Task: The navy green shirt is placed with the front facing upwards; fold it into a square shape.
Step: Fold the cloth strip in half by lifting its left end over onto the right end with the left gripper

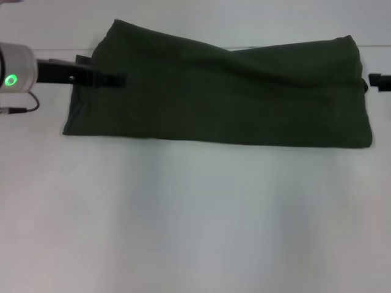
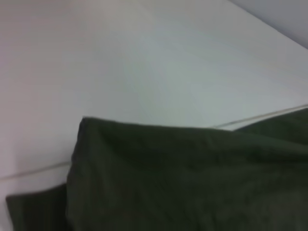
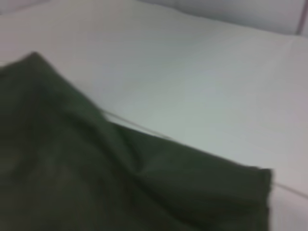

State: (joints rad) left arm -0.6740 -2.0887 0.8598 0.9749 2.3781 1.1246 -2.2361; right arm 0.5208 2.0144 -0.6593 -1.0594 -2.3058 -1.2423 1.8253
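The navy green shirt is soft matt cloth; the table looks smooth, perhaps faintly glossy.

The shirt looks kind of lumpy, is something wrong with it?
A little. The navy green shirt is folded into a long band on the white table, but its far edge runs crooked with a raised ridge. The left gripper is on its left end; the right gripper is beside the other.

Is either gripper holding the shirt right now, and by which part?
Neither; both are open. The left gripper lies over the left end of the navy green shirt; the right gripper sits at its right edge. No grip is visible.
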